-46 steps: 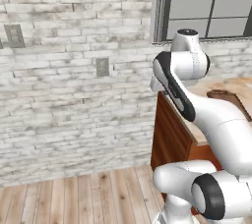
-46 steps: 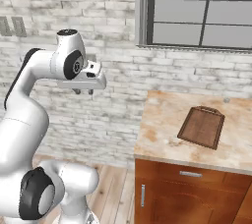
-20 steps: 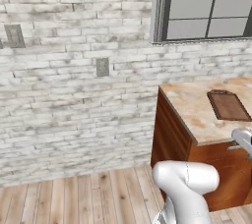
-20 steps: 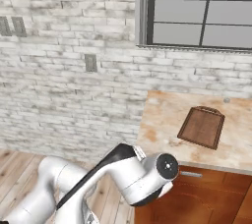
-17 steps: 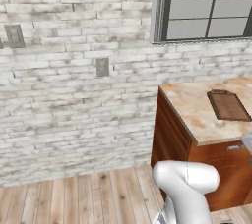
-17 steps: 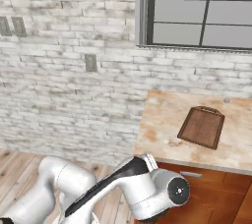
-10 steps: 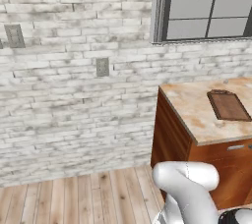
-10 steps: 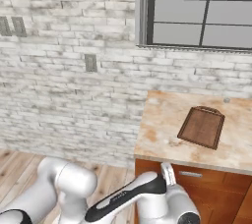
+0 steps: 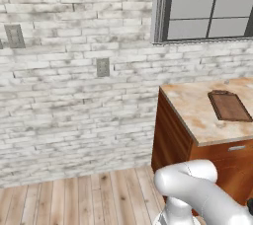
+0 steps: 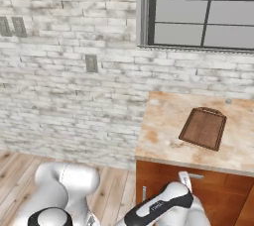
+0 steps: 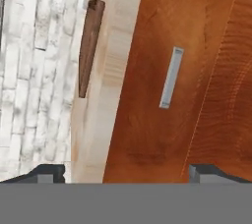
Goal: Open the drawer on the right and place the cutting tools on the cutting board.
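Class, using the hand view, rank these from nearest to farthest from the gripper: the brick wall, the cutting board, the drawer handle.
1. Drawer handle: on the drawer front, just ahead of the open gripper.
2. Cutting board: on the countertop, beyond the drawer front.
3. Brick wall: behind the counter, at the view's left.

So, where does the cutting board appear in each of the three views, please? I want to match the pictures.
Left base view: the cutting board lies flat on the counter, at the right edge, below the window.
Right base view: it lies right of centre, on the countertop above the drawer handle.
Hand view: it is seen edge-on, a thin brown strip at upper left.
Shared landmark: the pale marbled counter under the board.
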Robot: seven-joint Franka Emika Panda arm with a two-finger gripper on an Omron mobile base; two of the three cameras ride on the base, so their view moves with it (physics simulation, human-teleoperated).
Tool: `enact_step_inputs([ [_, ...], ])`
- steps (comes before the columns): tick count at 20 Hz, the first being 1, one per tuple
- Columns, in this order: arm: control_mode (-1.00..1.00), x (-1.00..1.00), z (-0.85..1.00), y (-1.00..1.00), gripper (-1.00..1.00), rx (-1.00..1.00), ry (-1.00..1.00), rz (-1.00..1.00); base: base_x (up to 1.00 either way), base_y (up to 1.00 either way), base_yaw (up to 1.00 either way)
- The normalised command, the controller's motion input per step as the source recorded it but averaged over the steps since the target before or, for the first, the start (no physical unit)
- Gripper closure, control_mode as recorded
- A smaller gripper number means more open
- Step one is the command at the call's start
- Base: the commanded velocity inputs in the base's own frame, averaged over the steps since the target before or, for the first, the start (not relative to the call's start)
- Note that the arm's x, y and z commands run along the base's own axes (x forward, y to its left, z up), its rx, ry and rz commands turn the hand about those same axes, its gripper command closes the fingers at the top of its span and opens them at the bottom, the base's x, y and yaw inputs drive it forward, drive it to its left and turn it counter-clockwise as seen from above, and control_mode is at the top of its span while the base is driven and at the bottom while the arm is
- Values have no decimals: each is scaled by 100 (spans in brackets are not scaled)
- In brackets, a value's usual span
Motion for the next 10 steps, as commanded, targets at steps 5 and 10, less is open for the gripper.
enact_step_inputs([
  [5,-100,25,-38,-19,-100,13,-5,-1,0,0,0],
  [10,-100,44,-41,-17,-100,10,-5,-5,0,0,0],
])
